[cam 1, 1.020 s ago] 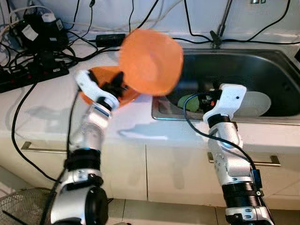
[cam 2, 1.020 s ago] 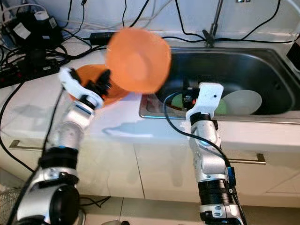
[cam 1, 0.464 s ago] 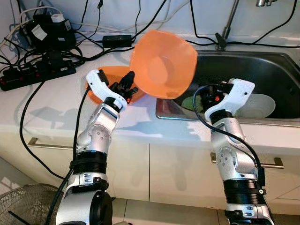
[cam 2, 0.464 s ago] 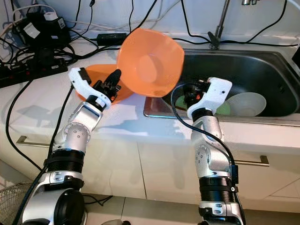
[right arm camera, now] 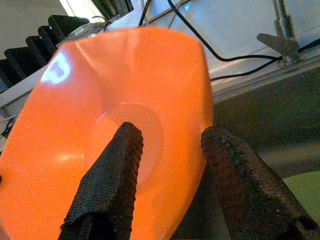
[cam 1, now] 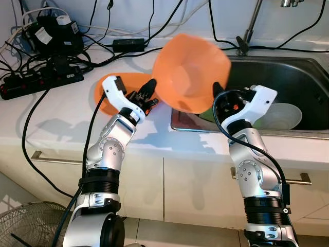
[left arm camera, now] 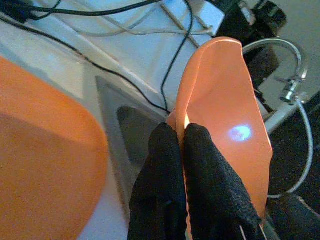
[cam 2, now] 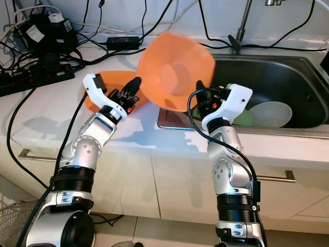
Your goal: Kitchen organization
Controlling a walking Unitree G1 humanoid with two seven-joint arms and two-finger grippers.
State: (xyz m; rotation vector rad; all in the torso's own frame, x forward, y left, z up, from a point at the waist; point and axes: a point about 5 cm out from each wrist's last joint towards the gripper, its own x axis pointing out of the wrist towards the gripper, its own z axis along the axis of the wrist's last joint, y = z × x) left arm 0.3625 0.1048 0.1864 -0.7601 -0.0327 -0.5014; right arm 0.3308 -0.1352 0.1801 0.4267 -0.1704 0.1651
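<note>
My left gripper [cam 1: 149, 95] is shut on the rim of an orange bowl [cam 1: 190, 72] and holds it tilted in the air over the sink's left edge. The left wrist view shows its fingers [left arm camera: 165, 150] pinching that rim. A second orange dish [cam 1: 110, 95] lies on the counter behind this gripper. Just right of the bowl, my right gripper [cam 1: 220, 102] is open. In the right wrist view one finger [right arm camera: 115, 180] lies across the bowl's [right arm camera: 100, 100] inside and the other beyond its rim. Whether they touch it I cannot tell.
The steel sink [cam 1: 308, 67] holds a white bowl [cam 1: 285, 116] and a green dish [cam 2: 244, 119]. A faucet [cam 1: 247, 36] stands behind it. Power strips and tangled cables [cam 1: 41, 77] crowd the counter's back left. A wire fan [cam 1: 25, 226] stands on the floor, lower left.
My left gripper has carried the orange bowl to the right, toward the sink. The right gripper has come up and left to the bowl's edge. The camera shifted a little earlier.
</note>
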